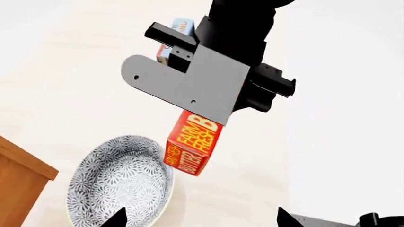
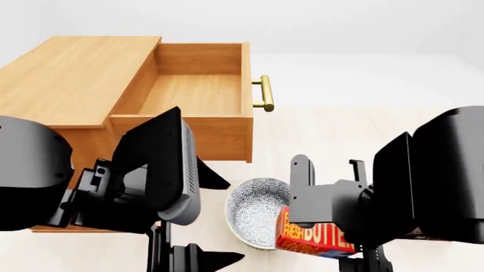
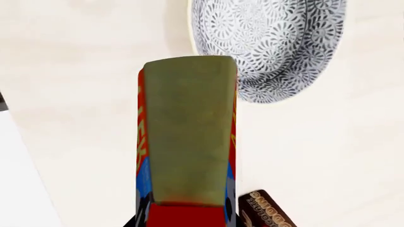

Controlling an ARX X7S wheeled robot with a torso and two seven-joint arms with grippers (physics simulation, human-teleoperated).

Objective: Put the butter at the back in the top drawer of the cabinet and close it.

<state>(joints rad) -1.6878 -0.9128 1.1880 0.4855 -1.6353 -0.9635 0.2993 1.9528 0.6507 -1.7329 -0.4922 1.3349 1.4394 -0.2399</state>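
The butter (image 2: 314,238), a red-orange box with white lettering, hangs above the pale floor with my right gripper (image 2: 321,218) shut on it. It shows again from the left wrist as the butter (image 1: 192,147) under the right gripper (image 1: 203,118), and close up as the butter (image 3: 187,142) from the right wrist. The cabinet (image 2: 68,79) stands at the back left. Its top drawer (image 2: 189,93) is pulled out and bare inside, brass handle (image 2: 264,93) facing right. My left gripper (image 1: 200,221) is open, holding nothing, near the cabinet's front.
A patterned grey bowl (image 2: 255,211) sits on the floor just left of the butter, also seen as the bowl (image 1: 120,182) and the bowl (image 3: 271,42). A brown chocolate pudding box (image 3: 268,213) lies beside my right gripper. A cabinet corner (image 1: 19,179) is close to my left gripper.
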